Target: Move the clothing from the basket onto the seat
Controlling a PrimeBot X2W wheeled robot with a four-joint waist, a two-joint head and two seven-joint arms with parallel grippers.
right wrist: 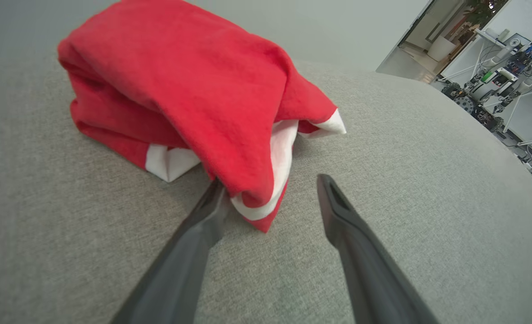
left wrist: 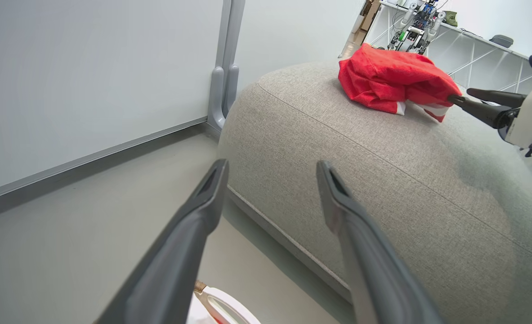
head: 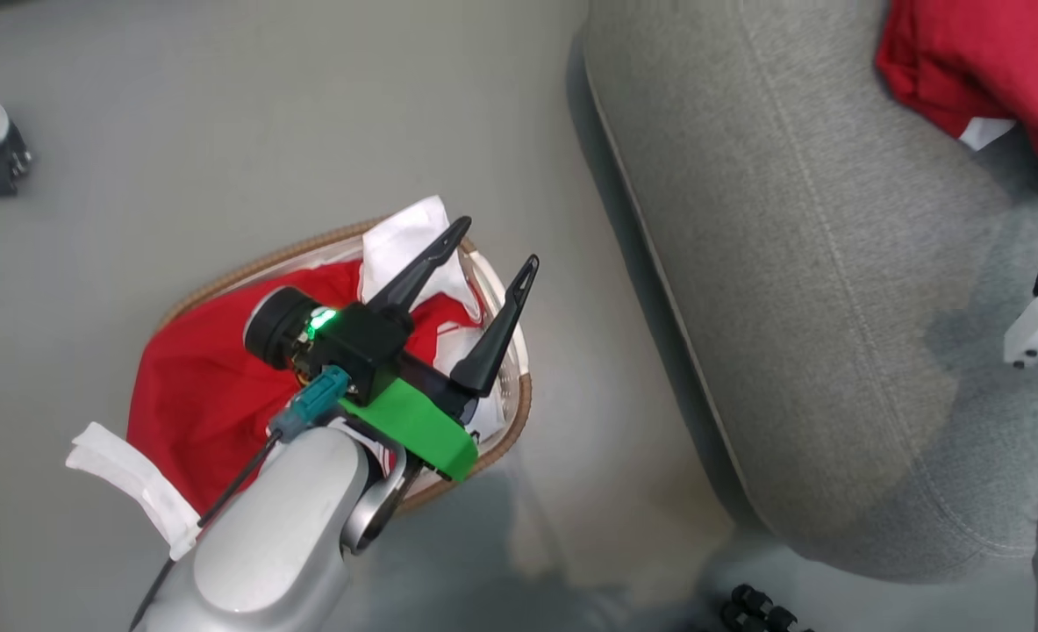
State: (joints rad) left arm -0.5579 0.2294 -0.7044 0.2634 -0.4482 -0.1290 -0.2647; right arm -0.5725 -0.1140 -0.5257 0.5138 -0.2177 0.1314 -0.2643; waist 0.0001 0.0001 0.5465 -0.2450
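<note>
Currently held: nothing. The left gripper (head: 497,243) has its fingers spread and empty. The right gripper (right wrist: 270,181) has its fingers spread too, clamping nothing.
Basket garment (head: 194,395): red fabric with white panels, bunched inside the laundry basket (head: 246,274). The basket stands on the floor just beside the sofa seat (head: 791,263).
Seat garment (right wrist: 194,76): a second red-and-white heap lying on the cushion. One right finger touches its lower hem; the other stands clear.
Governing relation: the left gripper hovers over the basket with its fingers aimed outward toward the seat, not downward. The basket garment lies beneath the finger roots, behind the tips.
Long axis: in the head view the fabric spreads from lower left to upper right, along the basket's longer oval axis.
Nearer arm: left. The right arm is well apart, over the seat.
Next move (judgement): pitch the left wrist down until the tips face red fabric.
Risk (judgement): pinching the white liner cloth (head: 404,241), which lies just beside the tips.
</note>
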